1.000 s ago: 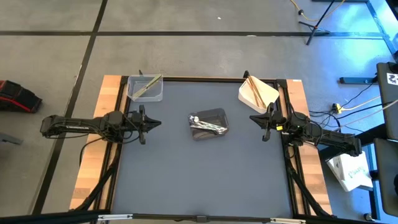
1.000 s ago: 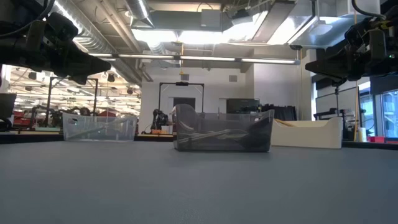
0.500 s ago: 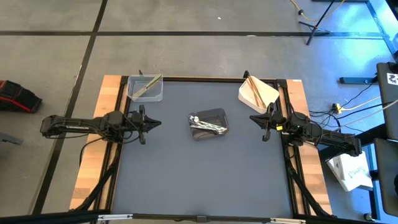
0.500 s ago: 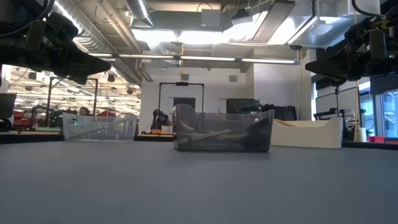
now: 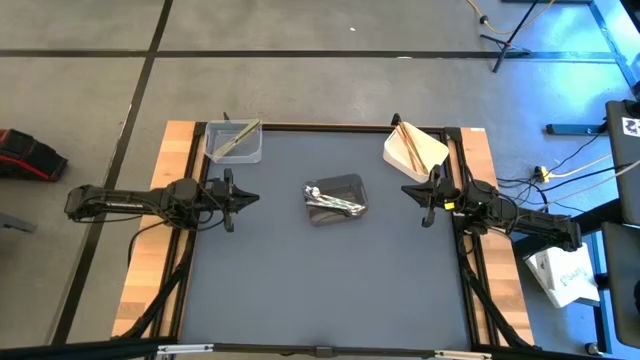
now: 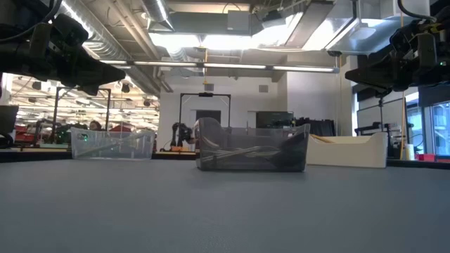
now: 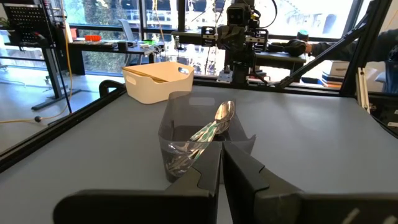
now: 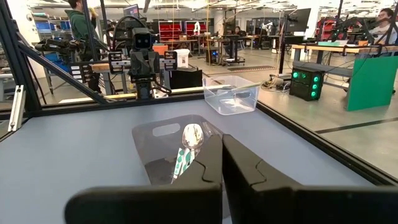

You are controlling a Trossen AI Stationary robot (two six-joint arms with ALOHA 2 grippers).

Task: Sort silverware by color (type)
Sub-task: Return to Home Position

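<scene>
At left edge of counter (image 5: 320,280), left end effector (image 5: 243,197) clenched, empty; green silverware (image 5: 238,138) in clear tub (image 5: 212,152) beside it. Midway between arms, silver silverware (image 5: 335,204) in dark tub (image 5: 350,180), lying crosswise. Then tan chopsticks (image 5: 408,143) in white tub (image 5: 432,150) near right end effector (image 5: 412,192), clenched, empty.

We are seeing a grey tub (image 5: 352,187) sitting straight ahead of the left fingers (image 7: 249,175) and right fingers (image 8: 249,169), a white tub (image 5: 430,150) and clear tub (image 5: 248,152) standing farther off.

silver utensils (image 5: 335,204) overlap in the centre dark tub (image 5: 346,179), count unclear; at right, white tub (image 6: 348,151) holds tan chopsticks.
</scene>
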